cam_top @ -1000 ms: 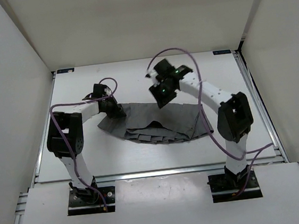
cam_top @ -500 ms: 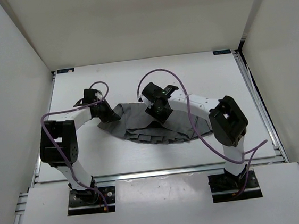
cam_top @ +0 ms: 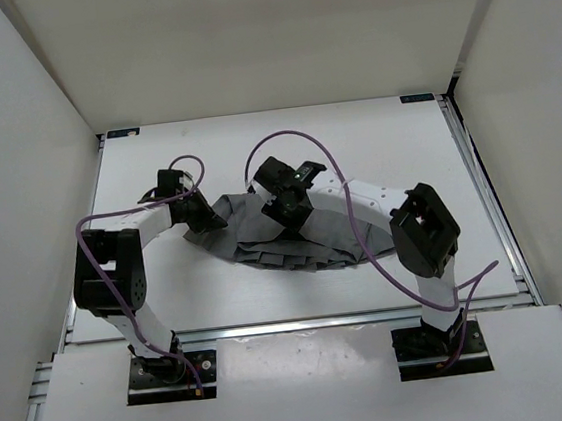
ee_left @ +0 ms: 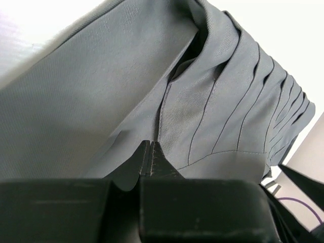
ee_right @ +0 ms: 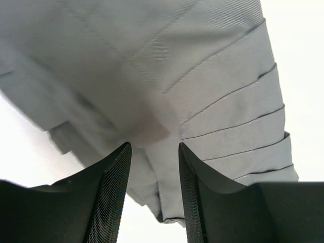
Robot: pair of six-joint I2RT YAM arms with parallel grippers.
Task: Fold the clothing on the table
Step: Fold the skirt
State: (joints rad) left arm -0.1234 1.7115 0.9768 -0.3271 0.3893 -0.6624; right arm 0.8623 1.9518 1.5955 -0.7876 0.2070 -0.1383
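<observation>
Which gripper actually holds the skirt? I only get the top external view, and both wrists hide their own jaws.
Observer: The left gripper. In the left wrist view it is shut on the skirt, with cloth drawn in where the jaws meet.
Operator: And the right one?
Observer: The right gripper is open with nothing between its jaws. The right wrist view shows only pleats beyond the gap.
Operator: Is the cloth flat near the left grip?
Observer: No. A deep crease bunches up beyond it.
</observation>
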